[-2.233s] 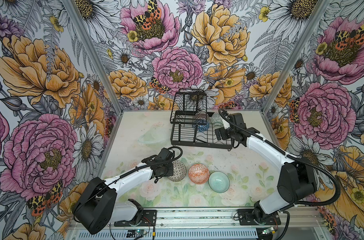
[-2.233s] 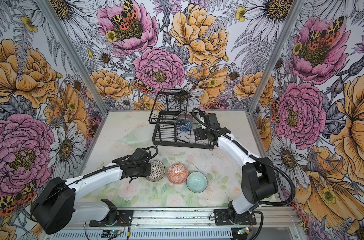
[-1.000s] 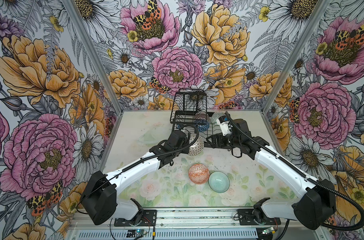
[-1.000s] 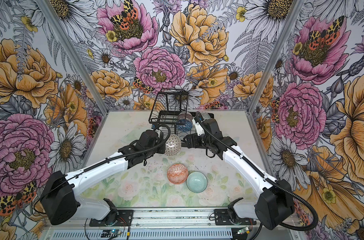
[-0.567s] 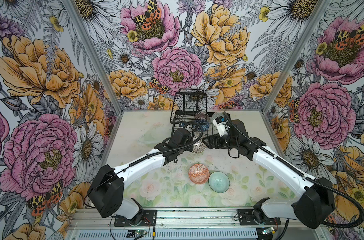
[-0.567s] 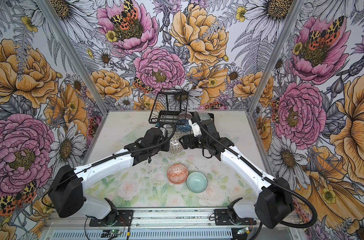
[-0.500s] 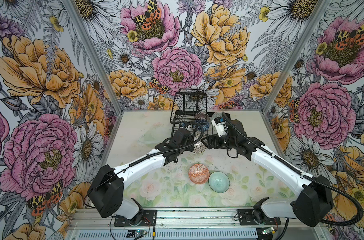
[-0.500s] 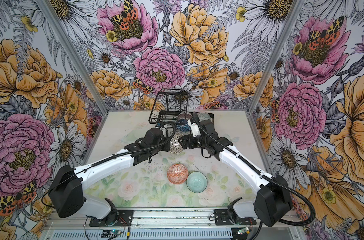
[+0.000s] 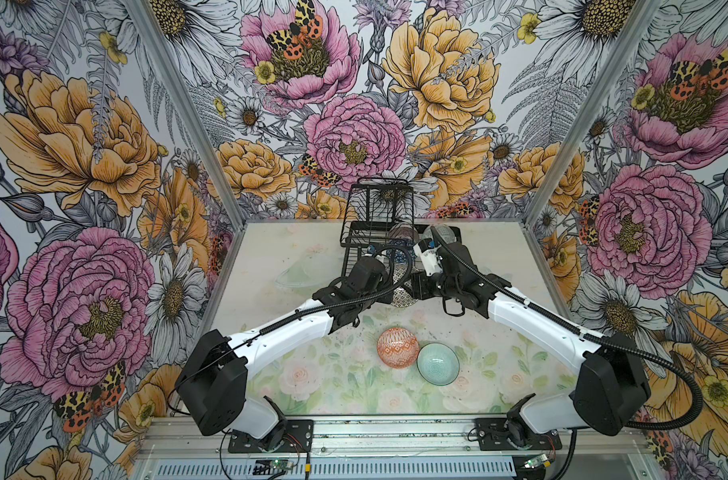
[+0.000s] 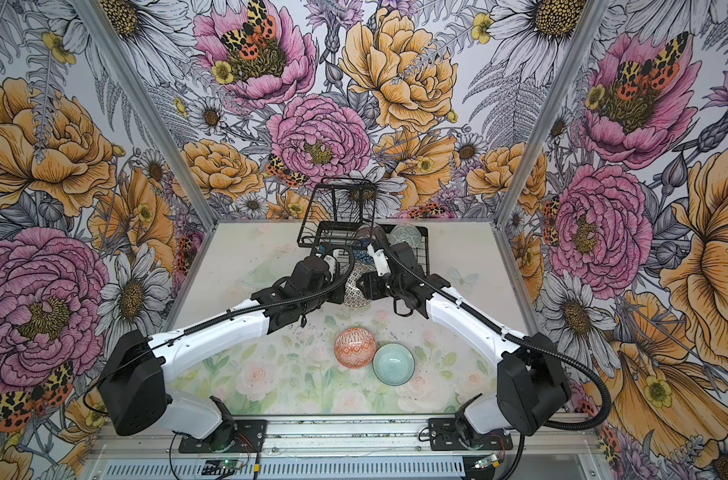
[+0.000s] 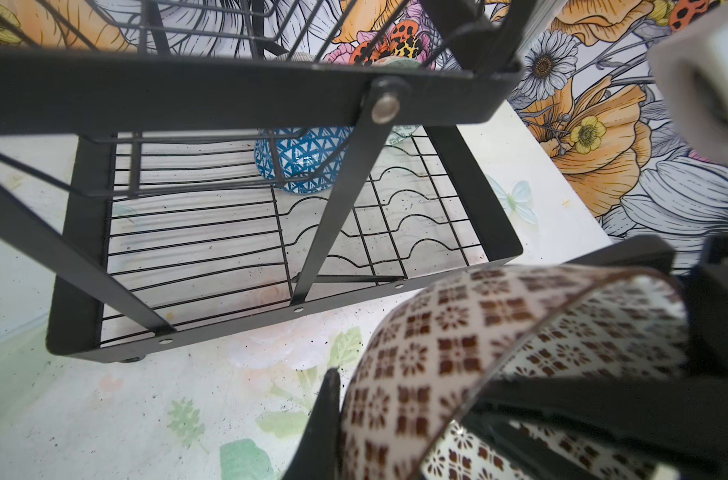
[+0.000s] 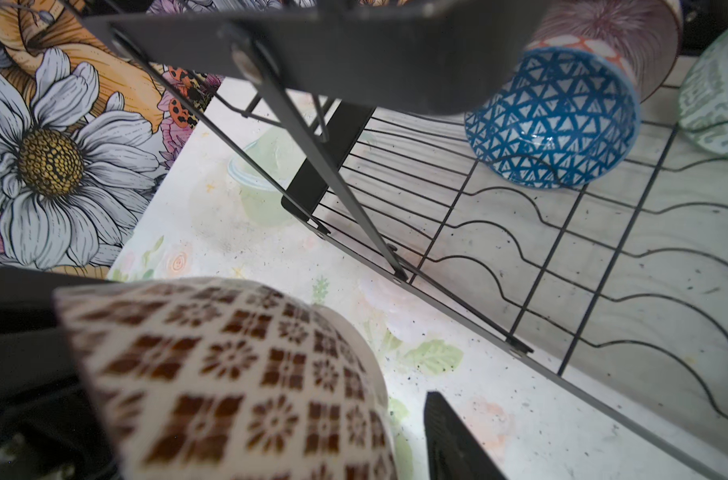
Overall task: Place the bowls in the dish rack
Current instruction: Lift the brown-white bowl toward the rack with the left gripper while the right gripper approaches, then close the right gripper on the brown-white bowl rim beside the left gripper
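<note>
Handover at the dish rack (image 11: 79, 232), by my reading. Left claw (image 10: 339, 291) is pressed nearly together, pinching the wall of the patterned bowl (image 10: 355, 291). That bowl is held tilted just outside the rack's near rail, over the counter (image 9: 333, 374), not in the rack. Right claw (image 10: 364, 286) meets the same bowl from the opposite side with its jaws part-spread about it. In the right wrist view a sliver of counter shows between its one visible finger (image 12: 449, 436) and the bowl, so I judge it not yet clamped.

The next move calls for a firm bite from the right claw before the left lets go. After that, tilt and lower the bowl into a free slot of the rack's lower tray, clear of the slanted strut and the upper tier.

Loaded in the rack's right half are the blue-triangled bowl (image 12: 553, 124), pink-lined bowl (image 12: 628, 37) and grey-green bowl (image 12: 715, 95). Waiting well in front of the rack are the orange bowl (image 9: 397, 347) and teal bowl (image 9: 438, 369), touching each other.

A pale shape (image 9: 308, 270) lies left of the rack, and I cannot tell if it is print or a real thing. In both top views the wrists and cable (image 9: 389, 253) cover both grips and part of the loaded bowls. The right claw's other finger is hidden. Both wrist views blur the patterned bowl and cut it off.
</note>
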Action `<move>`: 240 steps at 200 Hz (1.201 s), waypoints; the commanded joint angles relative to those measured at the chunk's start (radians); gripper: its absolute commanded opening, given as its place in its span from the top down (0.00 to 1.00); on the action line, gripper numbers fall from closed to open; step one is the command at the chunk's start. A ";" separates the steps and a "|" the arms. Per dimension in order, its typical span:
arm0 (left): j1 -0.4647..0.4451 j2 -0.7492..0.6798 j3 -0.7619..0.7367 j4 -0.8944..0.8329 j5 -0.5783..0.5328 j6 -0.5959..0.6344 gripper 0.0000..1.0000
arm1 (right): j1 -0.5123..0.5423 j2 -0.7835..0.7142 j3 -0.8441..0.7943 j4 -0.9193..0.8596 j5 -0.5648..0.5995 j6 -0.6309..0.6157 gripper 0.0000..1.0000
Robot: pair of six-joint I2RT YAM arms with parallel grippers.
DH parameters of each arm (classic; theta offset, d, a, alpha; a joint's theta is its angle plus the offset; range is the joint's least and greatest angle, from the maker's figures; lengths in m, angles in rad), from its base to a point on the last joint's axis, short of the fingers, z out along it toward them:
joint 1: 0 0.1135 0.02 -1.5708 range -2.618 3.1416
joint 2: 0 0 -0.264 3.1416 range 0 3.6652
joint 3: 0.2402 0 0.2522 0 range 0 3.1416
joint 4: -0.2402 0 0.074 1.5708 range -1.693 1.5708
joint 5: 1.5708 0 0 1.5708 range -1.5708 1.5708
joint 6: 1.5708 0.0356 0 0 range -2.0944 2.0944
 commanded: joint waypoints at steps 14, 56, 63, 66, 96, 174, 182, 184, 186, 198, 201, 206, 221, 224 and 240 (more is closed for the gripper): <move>-0.011 -0.010 0.034 0.095 0.034 -0.002 1.00 | 0.008 0.013 0.008 0.034 0.014 0.008 0.67; -0.013 -0.006 0.028 0.103 0.046 -0.007 1.00 | 0.009 0.008 0.007 0.035 0.019 0.002 0.89; -0.015 -0.005 0.027 0.102 0.049 -0.009 1.00 | 0.008 0.009 0.007 0.034 0.019 0.002 0.92; -0.015 -0.005 0.026 0.103 0.050 -0.009 1.00 | 0.008 0.008 0.008 0.034 0.021 0.002 0.93; -0.019 0.002 0.026 0.103 0.060 -0.009 1.00 | 0.008 0.014 0.010 0.034 0.028 0.002 1.00; -0.020 0.018 0.040 0.063 0.074 0.012 1.00 | 0.009 0.016 0.012 0.035 0.037 -0.022 1.00; -0.019 0.018 0.046 0.053 0.076 0.019 1.00 | 0.008 0.016 0.012 0.035 0.040 -0.027 1.00; -0.018 0.018 0.047 0.051 0.077 0.020 1.00 | 0.008 0.016 0.012 0.034 0.041 -0.028 1.00; -0.019 0.019 0.047 0.049 0.077 0.021 1.00 | 0.008 0.016 0.012 0.033 0.041 -0.029 1.00; -0.018 0.019 0.051 0.040 0.082 0.026 0.99 | 0.008 0.016 0.011 0.034 0.044 -0.034 1.00; -0.019 0.019 0.052 0.039 0.082 0.027 0.98 | 0.008 0.016 0.011 0.034 0.046 -0.035 1.00; -0.018 0.017 0.052 0.037 0.083 0.029 0.96 | 0.008 0.017 0.011 0.034 0.047 -0.036 1.00; -0.018 0.016 0.051 0.028 0.082 0.034 0.90 | 0.008 0.015 0.008 0.034 0.051 -0.039 1.00; -0.018 0.016 0.051 0.025 0.082 0.034 0.88 | 0.008 0.014 0.006 0.033 0.052 -0.040 1.00; -0.018 0.012 0.049 0.013 0.081 0.036 0.78 | 0.008 0.010 0.003 0.033 0.059 -0.044 1.00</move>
